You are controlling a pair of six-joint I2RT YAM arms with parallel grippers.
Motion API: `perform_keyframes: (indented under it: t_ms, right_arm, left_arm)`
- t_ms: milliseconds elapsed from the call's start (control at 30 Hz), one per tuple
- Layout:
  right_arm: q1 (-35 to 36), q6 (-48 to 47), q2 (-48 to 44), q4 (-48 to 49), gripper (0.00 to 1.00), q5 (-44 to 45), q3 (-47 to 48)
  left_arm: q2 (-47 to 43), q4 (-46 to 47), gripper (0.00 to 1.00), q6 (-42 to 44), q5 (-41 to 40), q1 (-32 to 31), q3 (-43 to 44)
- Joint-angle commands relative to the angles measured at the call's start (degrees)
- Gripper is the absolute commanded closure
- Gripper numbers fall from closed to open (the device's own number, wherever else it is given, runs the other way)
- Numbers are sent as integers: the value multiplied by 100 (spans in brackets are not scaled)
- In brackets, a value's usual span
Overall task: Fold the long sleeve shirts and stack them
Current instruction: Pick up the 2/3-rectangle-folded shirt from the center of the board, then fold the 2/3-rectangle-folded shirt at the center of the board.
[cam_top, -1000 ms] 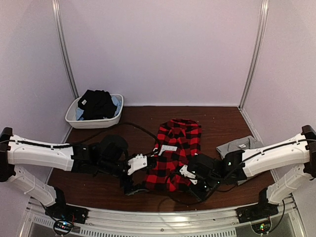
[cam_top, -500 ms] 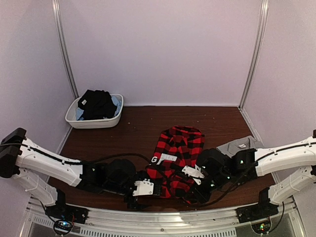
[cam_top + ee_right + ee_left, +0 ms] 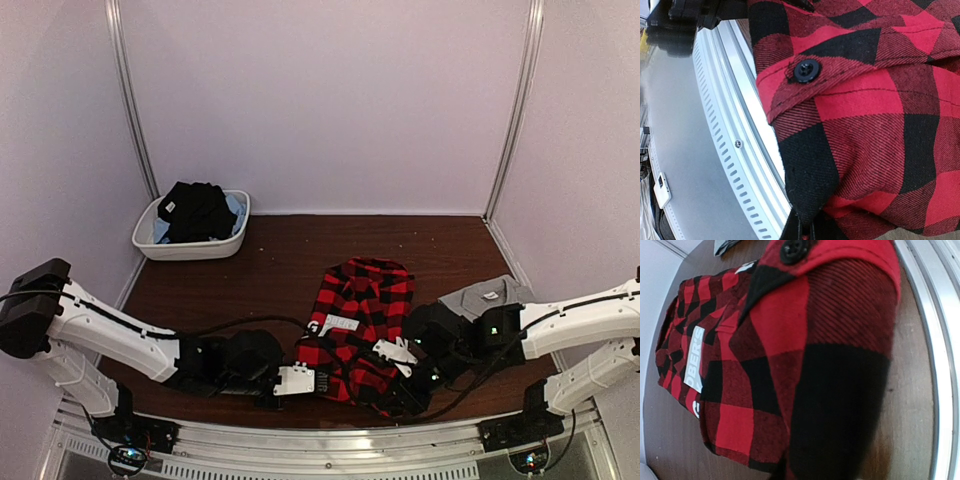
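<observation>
Two shirts: one white-labelled red-black check flannel [image 3: 362,300], being pinched tight at its 6 o'clock hem by right gripper [image 3: 801,231]; one grey shirt [image 3: 486,296] at 3 o'clock. Left gripper [image 3: 322,382] fingers: cannot tell.

This is a robotics lab test cell. Plain white wall panels [image 3: 320,100] framed by aluminium posts [image 3: 132,100] box in a dark wooden worktop [image 3: 280,250]. A left arm [image 3: 100,325] and a right arm [image 3: 580,320] are bolted to a metal rail [image 3: 330,445] along its near edge. A flannel shirt [image 3: 360,300] lies mid-worktop, and a tub [image 3: 190,248] of clothes sits in the far left corner.
</observation>
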Motion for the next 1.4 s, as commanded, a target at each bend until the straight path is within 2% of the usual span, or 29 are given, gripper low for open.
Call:
perform_keyframes:
  t_ms: [0, 133, 233, 333, 433, 600, 800, 1000, 1133, 1233, 1300, 1367]
  right_arm:
    - [-24, 18, -109, -10, 97, 155, -1]
    - [-3, 62, -209, -125, 80, 443, 53]
    - [115, 136, -396, -181, 54, 712, 108]
    - [300, 272, -612, -170, 38, 955, 132]
    - [553, 390, -736, -206, 28, 1258, 185]
    - [979, 548, -744, -441, 22, 1796, 288]
    - [1421, 692, -569, -927, 18, 2514, 554]
    - [1686, 772, -228, -1123, 18, 3017, 739]
    - [1725, 758, -2, -1236, 23, 3207, 767]
    - [1725, 726, 91, -1300, 34, 3305, 820]
    - [1725, 683, 87, -1290, 47, 3304, 861]
    - [1725, 656, 45, -1274, 64, 3233, 907]
  left_arm:
    - [-107, -436, 100, -270, 249, -5, 292]
    - [-220, -1289, 100, -567, 799, 28, 630]
    - [-231, -1866, 100, -930, 1383, 83, 1034]
    - [-192, -2336, 100, -1310, 1829, 185, 1386]
    - [-109, -2731, 100, -1647, 2248, 363, 1692]
    - [-112, -2975, 100, -1903, 3057, 701, 1886]
    - [-135, -3191, 100, -1919, 3915, 989, 2066]
    - [-23, -3350, 100, -1913, 4374, 1119, 2166]
    - [11, -3373, 100, -1887, 4579, 1120, 2189]
    - [10, -3432, 100, -1851, 4695, 1140, 2186]
    - [25, -3516, 100, -1798, 4712, 1142, 2176]
    - [48, -3631, 100, -1750, 4733, 1144, 2160]
